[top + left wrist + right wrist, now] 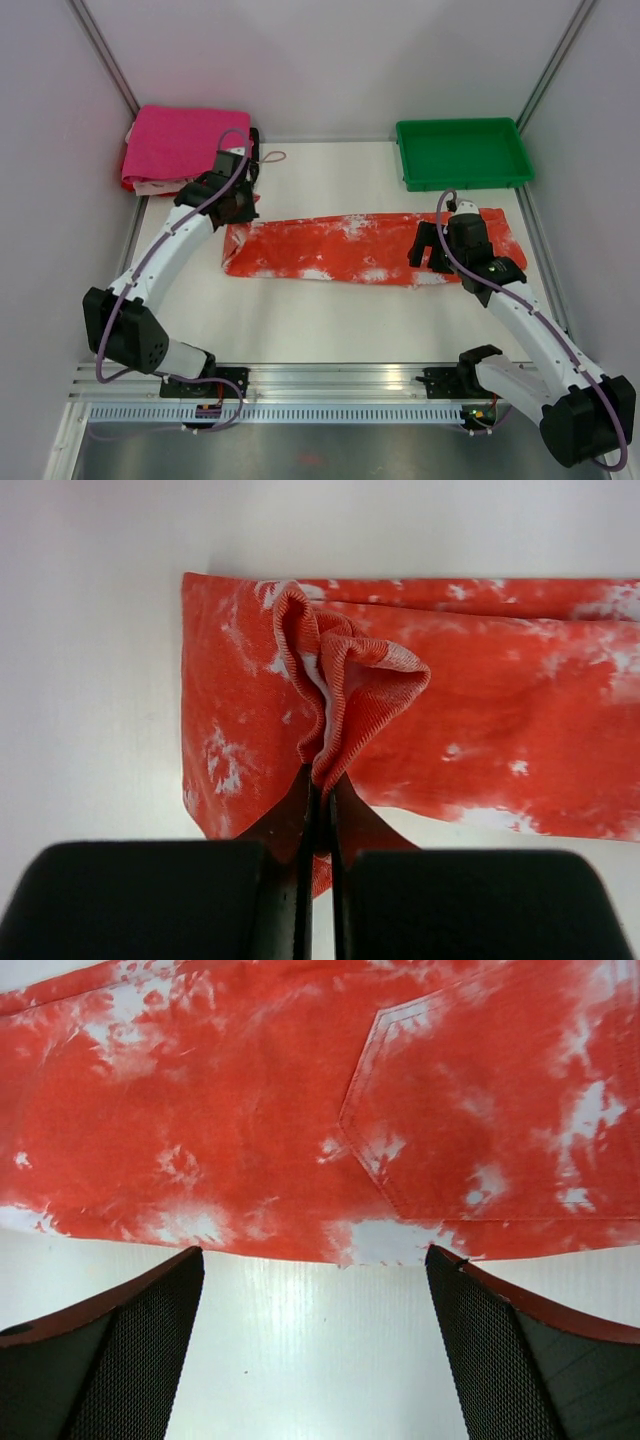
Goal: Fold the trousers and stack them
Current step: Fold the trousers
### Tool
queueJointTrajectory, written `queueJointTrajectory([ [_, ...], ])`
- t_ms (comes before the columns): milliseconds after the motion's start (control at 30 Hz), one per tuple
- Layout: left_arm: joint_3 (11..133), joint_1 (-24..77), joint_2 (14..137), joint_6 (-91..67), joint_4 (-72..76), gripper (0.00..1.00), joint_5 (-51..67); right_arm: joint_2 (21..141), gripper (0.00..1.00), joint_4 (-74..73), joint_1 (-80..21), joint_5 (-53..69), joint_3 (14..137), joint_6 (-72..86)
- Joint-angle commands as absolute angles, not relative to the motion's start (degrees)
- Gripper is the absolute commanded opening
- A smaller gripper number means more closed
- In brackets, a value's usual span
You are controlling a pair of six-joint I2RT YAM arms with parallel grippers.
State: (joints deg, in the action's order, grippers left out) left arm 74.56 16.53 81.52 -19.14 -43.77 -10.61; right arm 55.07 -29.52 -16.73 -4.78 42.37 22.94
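— Where were the trousers (360, 248) when you looked?

— Flat on the white table (330, 310), roughly in the middle. Red with white blotches, stretched out as one long band. The long axis ran from the left arm's side across to the right arm's side, sloping slightly toward the near edge at its right end.

— Which end was which?

— The stitched pocket (480, 1110) showed in the right wrist view, so the seat end lay on the right. The left end finished in a straight edge with a ribbed fold bunched up on it.

— And the left gripper (238, 205)?

— Clamped tight on that ribbed fold. From its own camera the left gripper (318, 810) had its jaws pressed together, with the red cloth pinched between them and puckered up just above.

— The right gripper (435, 250)?

— Spread wide, gripping nothing. Seen from its wrist, the right gripper (315, 1253) hung over the near edge of the cloth, one finger on each side, with bare table between them.

— Anything else around?

— A pink cloth (180, 145) folded at the far left corner, and a green tray (462, 180) at the far right, both apart from the trousers
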Motion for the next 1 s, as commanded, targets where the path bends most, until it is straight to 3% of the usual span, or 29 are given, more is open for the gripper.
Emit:
queueJointTrajectory([
  [0,80.2,23.5,84.7,-31.0,-45.8,0.02,-16.7,54.6,0.98,-25.6,-16.7,-0.3,41.4,26.5],
  [100,84.8,29.1,89.1,-35.2,-45.6,0.02,-17.0,54.8,0.98,-26.4,-16.8,-0.4,41.9,25.9],
  [333,88.9,39.4,97.9,-45.9,-41.2,0.02,-17.8,55.9,0.98,-36.5,-13.3,-15.8,49.9,29.6],
  [567,89.6,42.3,104.1,-51.9,-37.6,0.02,-16.6,56.1,0.98,-36.3,-6.2,-12.9,49.9,28.7],
  [967,92.5,45.2,110.6,-57.4,-31.9,0.02,-13.4,56.3,0.98,-35.2,-5.5,-9.8,48.5,27.6],
])
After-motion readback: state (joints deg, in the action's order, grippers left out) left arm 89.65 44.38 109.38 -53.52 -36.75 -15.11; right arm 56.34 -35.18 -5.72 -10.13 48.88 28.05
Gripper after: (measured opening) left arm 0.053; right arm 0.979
